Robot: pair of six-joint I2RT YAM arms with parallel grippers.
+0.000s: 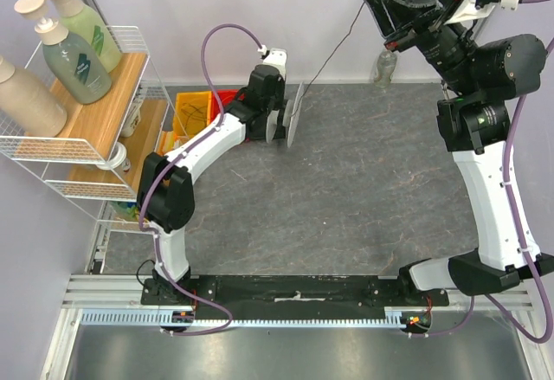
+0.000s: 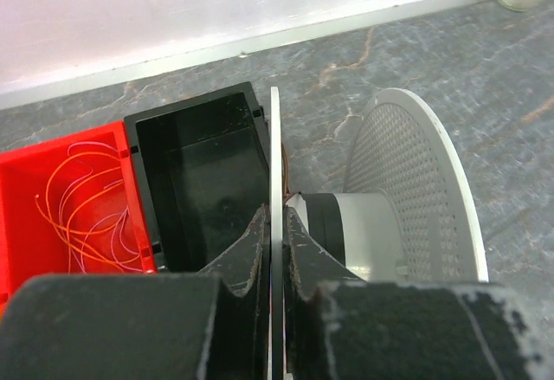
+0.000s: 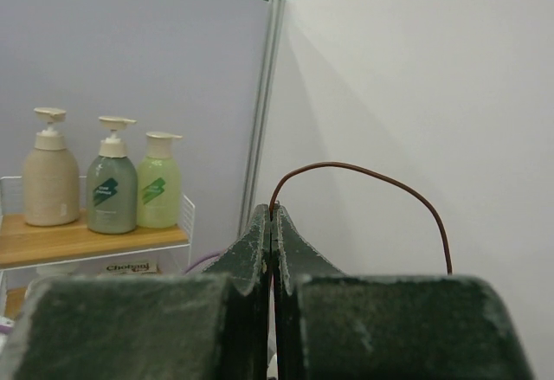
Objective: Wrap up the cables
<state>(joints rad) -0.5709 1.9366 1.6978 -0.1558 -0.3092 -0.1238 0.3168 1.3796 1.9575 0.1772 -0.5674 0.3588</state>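
**A:** Where is the cable (image 3: 346, 165)?

**B:** It is pinched at the tips of the right gripper (image 3: 272, 215), whose jaws are pressed together on it. From there it arcs up and over to the right, in front of the white wall (image 3: 415, 94). From above, it runs as a thin dark line from the raised right arm down toward the spool (image 1: 293, 116) at the back of the table (image 1: 346, 215).

**A:** And the spool?

**B:** It is white and stands on edge, and its far flange is perforated. The left gripper (image 2: 275, 224) is clamped on the plain flange, one finger on each face. A dark band circles the hub beside that flange.

**A:** What is around it?

**B:** A black bin (image 2: 199, 172) sits just left of the spool. Next comes a red bin (image 2: 26, 224) holding loose orange wires (image 2: 78, 207), then a yellow bin (image 1: 195, 112). A wire rack (image 1: 86, 151) stands by the left wall with three pump bottles (image 3: 111, 185): beige, grey-green and pale green.

**A:** Is any writing legible?

**B:** The two green bottles carry a slanted leaf-like mark but no readable text. A label under the wooden shelf has print too small to read.
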